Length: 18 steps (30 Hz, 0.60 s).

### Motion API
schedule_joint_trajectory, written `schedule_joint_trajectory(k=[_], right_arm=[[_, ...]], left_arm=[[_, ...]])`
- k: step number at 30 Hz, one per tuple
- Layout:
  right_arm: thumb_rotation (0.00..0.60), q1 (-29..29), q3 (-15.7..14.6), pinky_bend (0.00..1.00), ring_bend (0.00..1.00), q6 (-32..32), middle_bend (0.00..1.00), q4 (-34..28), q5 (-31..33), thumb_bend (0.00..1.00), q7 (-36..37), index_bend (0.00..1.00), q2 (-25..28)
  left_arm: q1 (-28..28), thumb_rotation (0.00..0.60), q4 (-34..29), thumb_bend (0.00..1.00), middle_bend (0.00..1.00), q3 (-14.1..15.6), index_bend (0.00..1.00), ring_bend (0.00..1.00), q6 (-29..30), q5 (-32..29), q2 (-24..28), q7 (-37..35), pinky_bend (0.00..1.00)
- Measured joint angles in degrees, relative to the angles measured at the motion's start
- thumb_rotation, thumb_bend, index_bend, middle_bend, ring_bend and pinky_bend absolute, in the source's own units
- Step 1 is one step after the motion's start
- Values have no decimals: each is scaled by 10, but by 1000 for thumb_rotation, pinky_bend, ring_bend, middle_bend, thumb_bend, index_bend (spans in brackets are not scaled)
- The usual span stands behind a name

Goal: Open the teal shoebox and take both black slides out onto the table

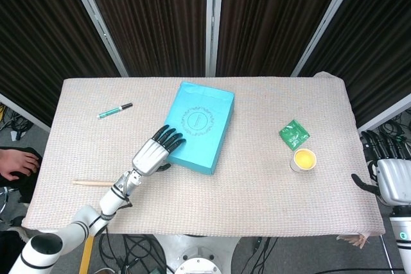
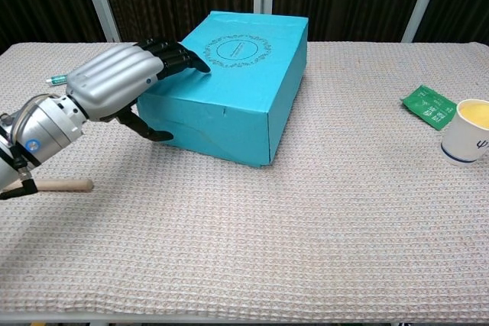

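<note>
a green marker [image 1: 115,110] lies far left; a wooden stick [image 1: 95,183] lies near left; a green packet [image 1: 294,135] sits just beyond a paper cup [image 1: 304,159] at right.

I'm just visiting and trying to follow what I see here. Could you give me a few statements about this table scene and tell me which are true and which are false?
1. The teal box has its lid on. True.
2. The left hand is at the near left corner of the box, fingers over the top edge. True.
3. The right hand is holding the paper cup. False: it hangs open off the right end of the table, apart from the cup.
4. Two black slides lie on the table. False: none are visible.
5. A green packet lies just behind the cup. True.
6. The marker pen lies on top of the box. False: it lies on the table, left of the box.
</note>
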Motion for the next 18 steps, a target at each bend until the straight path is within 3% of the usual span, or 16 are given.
schedule_joint_trajectory(k=[5,18], right_arm=[[600,-1,0,85,13,1,81,2,1,101,2,8,-2],[600,-1,0,85,14,0,86,3,2,101,2,8,-1]], left_arm=[[-7,600,43,60,154,3,175,108,11,-5,-31,-17,145],[-6,600,76,123,164,-3,176,107,40,-34,-59,-51,176]])
